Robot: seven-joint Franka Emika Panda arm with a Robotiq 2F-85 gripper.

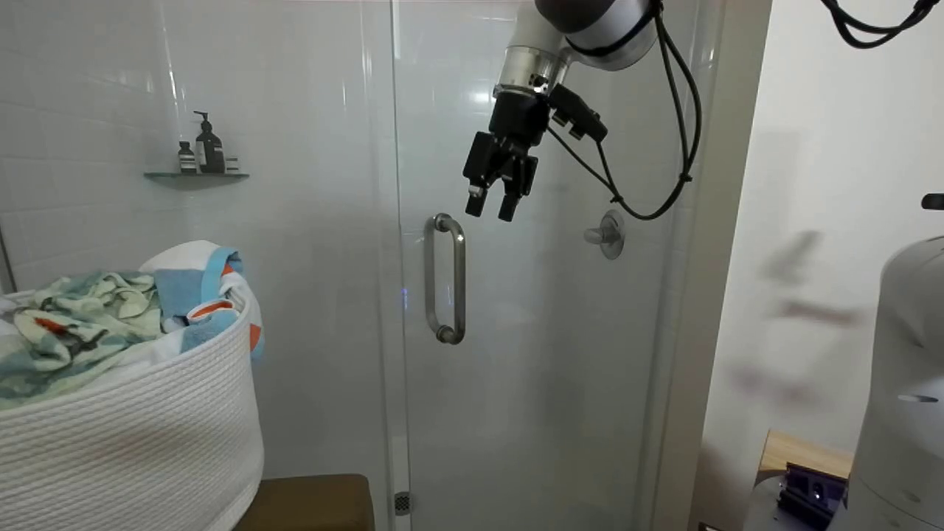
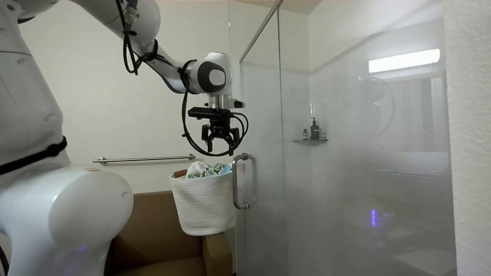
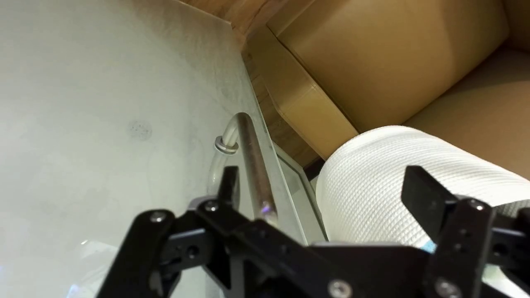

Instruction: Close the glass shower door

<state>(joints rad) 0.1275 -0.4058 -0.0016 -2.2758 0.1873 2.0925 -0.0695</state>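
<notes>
Shower door (image 1: 546,383): tall clear glass, upright; it looks ajar, since in the wrist view wooden floor (image 3: 293,142) shows past its free edge.
Handle (image 1: 459,287): upright metal bar mounted on the glass, close to that same edge.
Tool (image 1: 490,212): points down just beside the handle, tips about level with the bar's top in both exterior views; its two fingers (image 3: 428,203) stand well apart, and in the wrist view the bar shows between them, nearer the finger on the picture's left.
Robot arm (image 2: 207,76): reaches in from the upper left in an exterior view.
Cables (image 1: 686,177): black, looped from the robot arm and hanging near the tool.
Knob (image 1: 611,234): round shower control, seen through the door.
Rail (image 2: 261,32): metal strip along the top of the glass.
Shelf (image 1: 162,175): carries a dark pump bottle (image 1: 210,153), with a small bottle (image 1: 186,158) just beside it.
Basket (image 1: 169,428): white, ribbed, heaped with patterned cloths (image 1: 103,317); whether the armrest bears it, I cannot tell.
Chair (image 2: 161,230): brown, its armrest near the door.
Towel bar (image 2: 145,159): level on the wall (image 2: 96,96).
</notes>
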